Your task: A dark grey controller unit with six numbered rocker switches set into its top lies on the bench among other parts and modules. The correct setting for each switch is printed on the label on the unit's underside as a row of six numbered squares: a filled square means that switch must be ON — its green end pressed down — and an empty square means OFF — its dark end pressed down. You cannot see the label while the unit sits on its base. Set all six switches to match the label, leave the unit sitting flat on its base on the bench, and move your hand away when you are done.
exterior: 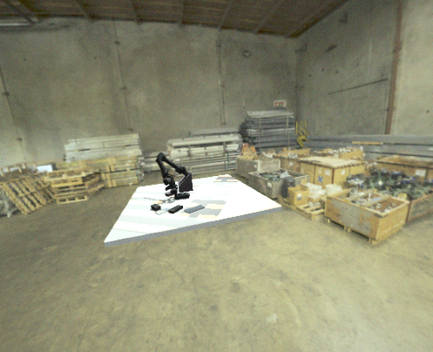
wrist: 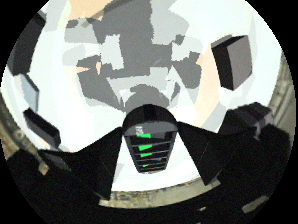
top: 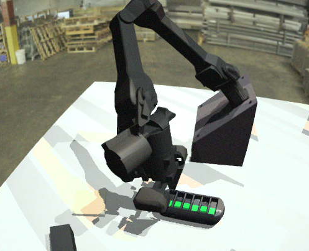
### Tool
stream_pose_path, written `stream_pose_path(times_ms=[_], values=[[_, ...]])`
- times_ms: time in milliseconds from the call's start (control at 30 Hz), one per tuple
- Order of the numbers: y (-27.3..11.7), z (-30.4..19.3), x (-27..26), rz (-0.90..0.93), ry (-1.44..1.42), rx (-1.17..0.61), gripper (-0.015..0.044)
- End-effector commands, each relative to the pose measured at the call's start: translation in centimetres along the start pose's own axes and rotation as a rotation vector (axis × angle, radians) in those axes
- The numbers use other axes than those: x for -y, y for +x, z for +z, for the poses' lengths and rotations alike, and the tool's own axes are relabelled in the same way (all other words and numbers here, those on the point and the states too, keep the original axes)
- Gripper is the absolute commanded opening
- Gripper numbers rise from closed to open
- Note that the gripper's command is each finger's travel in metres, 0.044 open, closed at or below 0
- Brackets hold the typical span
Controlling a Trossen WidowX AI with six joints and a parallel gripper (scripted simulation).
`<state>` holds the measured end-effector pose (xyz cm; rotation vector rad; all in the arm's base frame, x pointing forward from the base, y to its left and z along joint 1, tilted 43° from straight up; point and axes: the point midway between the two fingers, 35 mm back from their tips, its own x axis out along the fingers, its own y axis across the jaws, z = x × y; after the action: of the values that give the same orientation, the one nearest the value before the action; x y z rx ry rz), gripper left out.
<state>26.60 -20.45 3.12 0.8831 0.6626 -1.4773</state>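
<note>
The dark grey controller unit is at the front of the white bench, top side up. Its six rocker switches run in a row, with the green ends on the near side. My gripper comes down from above onto the unit's rounded left end, with one finger on each long side, and is shut on it. In the wrist view the unit sits between the two dark fingers. I cannot tell whether the unit rests on the bench or is just off it. The label underneath is hidden.
The arm's dark wedge-shaped base stands behind the unit on the right. A small dark box lies at the front left. The wrist view shows a dark block ahead on the right and flat modules on the left.
</note>
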Motion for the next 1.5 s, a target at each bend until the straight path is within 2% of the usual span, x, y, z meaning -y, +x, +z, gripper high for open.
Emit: stream_pose_path(times_ms=[0,1467], values=[[0.0,-0.1,0.0,0.0,-0.005,-0.003,0.0326],[-2.6,-2.2,0.0,0.0,-0.005,0.065,0.0336]])
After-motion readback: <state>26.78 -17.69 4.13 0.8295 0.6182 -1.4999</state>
